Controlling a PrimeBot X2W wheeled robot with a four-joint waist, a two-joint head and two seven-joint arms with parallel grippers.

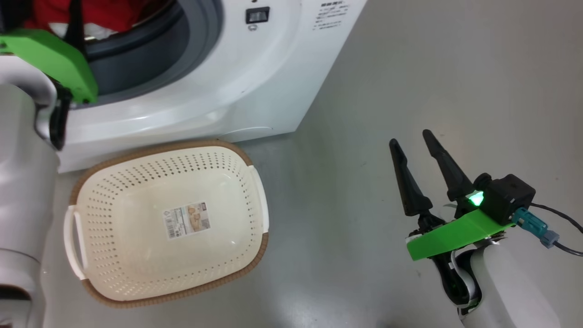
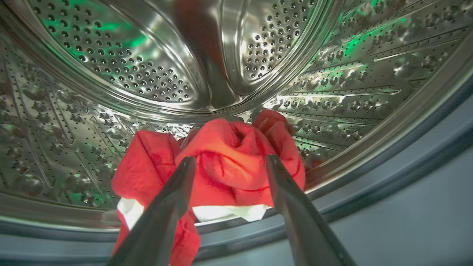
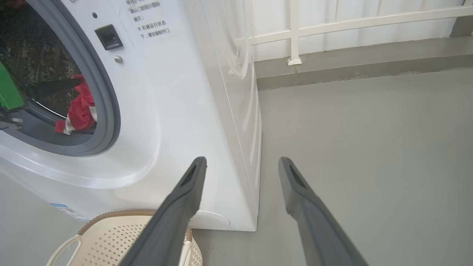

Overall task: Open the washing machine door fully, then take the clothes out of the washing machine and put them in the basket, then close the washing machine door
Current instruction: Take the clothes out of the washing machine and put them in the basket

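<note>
The clothes (image 2: 221,147), a bunched red bundle with white trim, lie at the front of the steel drum (image 2: 111,55), spilling over its lip towards the grey gasket (image 1: 150,54). The left gripper (image 2: 230,159) reaches into the washing machine (image 1: 227,68), fingers spread to either side of the bundle; contact cannot be told. The basket (image 1: 227,182) sits on the floor (image 1: 432,68) just before the machine, its label showing. The right gripper (image 1: 410,137) hangs spread over the floor, well apart

One washing machine (image 1: 255,82), one basket (image 1: 136,182), one bundle of red clothes (image 2: 229,166), two left fingers (image 2: 162,214), two right fingers (image 1: 406,182)
</note>
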